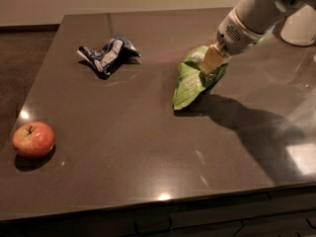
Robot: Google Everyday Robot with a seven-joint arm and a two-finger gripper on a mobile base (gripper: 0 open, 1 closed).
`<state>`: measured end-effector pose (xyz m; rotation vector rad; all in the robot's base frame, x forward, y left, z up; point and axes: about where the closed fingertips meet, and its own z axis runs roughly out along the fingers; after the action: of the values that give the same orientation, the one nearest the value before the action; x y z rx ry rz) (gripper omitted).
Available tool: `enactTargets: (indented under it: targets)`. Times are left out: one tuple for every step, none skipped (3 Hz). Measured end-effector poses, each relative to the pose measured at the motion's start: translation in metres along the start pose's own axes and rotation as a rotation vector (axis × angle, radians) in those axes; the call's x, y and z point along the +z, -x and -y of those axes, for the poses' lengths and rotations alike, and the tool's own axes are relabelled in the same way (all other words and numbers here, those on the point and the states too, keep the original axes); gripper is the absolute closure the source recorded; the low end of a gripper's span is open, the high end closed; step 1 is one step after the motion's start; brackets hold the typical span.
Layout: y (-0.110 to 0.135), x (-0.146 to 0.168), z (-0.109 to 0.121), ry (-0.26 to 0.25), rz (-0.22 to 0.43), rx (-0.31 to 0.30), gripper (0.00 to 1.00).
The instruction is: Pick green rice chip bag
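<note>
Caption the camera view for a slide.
Claw grips green rice chip bag on dark table; apple sits front-left.

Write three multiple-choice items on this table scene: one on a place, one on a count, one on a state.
1. The hand is at: A the near-left corner; B the green rice chip bag; C the front edge.
2. Bags on the table: A one; B two; C four.
3. The blue-and-white bag is: A crumpled; B folded flat; C standing upright.
Key: B, the hand meets that bag's upper end; B, one green, one blue-and-white; A, its surface is wrinkled and bunched.
</note>
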<state>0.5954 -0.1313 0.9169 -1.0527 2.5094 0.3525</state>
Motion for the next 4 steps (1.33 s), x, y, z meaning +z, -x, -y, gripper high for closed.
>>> enactTargets:
  targets:
    - [0.008,-0.026,-0.008,0.003,0.051,-0.053,1.0]
    - [0.02,-0.055,-0.019,-0.002,0.099,-0.125,1.0]
    - [0.031,-0.08,-0.026,-0.017,0.138,-0.184,1.0]
    - [0.039,-0.1,-0.032,-0.035,0.162,-0.229,1.0]
